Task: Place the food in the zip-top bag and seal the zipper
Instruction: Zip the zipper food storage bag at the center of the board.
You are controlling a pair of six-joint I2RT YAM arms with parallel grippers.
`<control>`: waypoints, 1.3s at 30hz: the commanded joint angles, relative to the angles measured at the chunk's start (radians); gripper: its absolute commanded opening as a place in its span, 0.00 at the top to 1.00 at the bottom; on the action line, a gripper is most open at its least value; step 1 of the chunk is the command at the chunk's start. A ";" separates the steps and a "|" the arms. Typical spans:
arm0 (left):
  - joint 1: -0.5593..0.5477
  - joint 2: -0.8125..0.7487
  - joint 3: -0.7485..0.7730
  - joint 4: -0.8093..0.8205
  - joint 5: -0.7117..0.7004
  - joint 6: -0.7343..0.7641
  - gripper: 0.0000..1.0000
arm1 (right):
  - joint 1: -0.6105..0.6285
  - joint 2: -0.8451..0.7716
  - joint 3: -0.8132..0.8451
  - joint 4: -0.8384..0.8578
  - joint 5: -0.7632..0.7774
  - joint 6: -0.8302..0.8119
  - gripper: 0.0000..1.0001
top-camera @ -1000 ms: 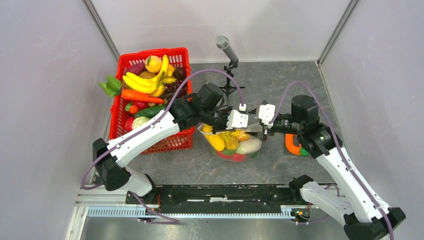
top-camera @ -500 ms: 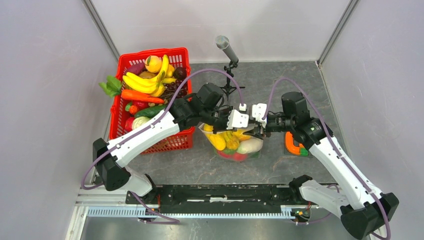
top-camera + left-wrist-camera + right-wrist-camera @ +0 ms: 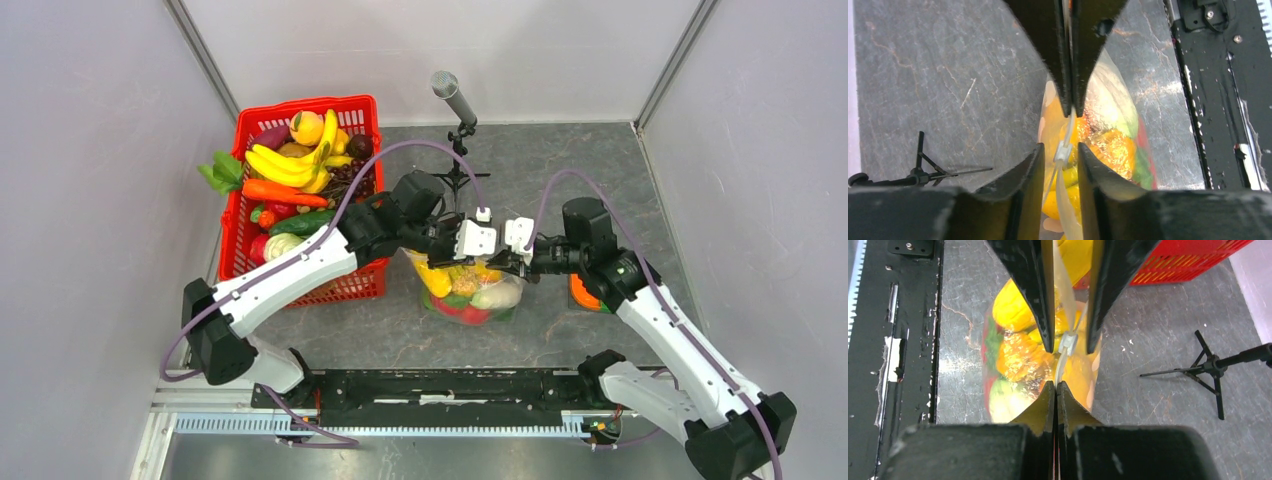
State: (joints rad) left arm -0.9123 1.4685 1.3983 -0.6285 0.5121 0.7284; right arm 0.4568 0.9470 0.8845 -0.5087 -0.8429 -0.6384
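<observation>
At mid-table, just right of the red basket [image 3: 310,107], the zip-top bag [image 3: 472,297] stands holding the food [image 3: 437,280] (yellow, orange, green and red pieces). Right gripper [image 3: 1056,390]: fingers pressed together on the zipper [image 3: 1066,127]. Left gripper [image 3: 1060,155]: fingers parted, straddling the zipper at its slider tab [image 3: 1067,344], no visible contact. Both grippers meet tip to tip above the bag.
</observation>
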 commanded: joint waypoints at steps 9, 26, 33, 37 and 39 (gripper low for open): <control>0.019 -0.274 -0.230 0.403 -0.130 -0.237 0.18 | 0.006 -0.255 -0.232 0.305 0.167 0.206 1.00; 0.062 -0.454 -0.316 0.081 -0.041 -0.366 0.28 | 0.006 -0.302 -0.196 0.320 0.213 0.245 1.00; 0.063 -0.389 -0.329 0.142 -0.103 -0.345 0.27 | 0.006 -0.319 -0.179 0.323 0.180 0.262 1.00; 0.062 -0.388 -0.351 0.215 -0.155 -0.355 0.27 | 0.006 -0.335 -0.183 0.327 0.165 0.266 1.00; 0.062 -0.405 -0.373 0.249 -0.158 -0.355 0.25 | 0.006 -0.339 -0.186 0.332 0.171 0.273 1.00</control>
State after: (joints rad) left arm -0.8494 1.0863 1.0489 -0.4843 0.3920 0.4034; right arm 0.4618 0.6338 0.6502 -0.2554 -0.6495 -0.3870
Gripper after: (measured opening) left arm 0.735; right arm 0.011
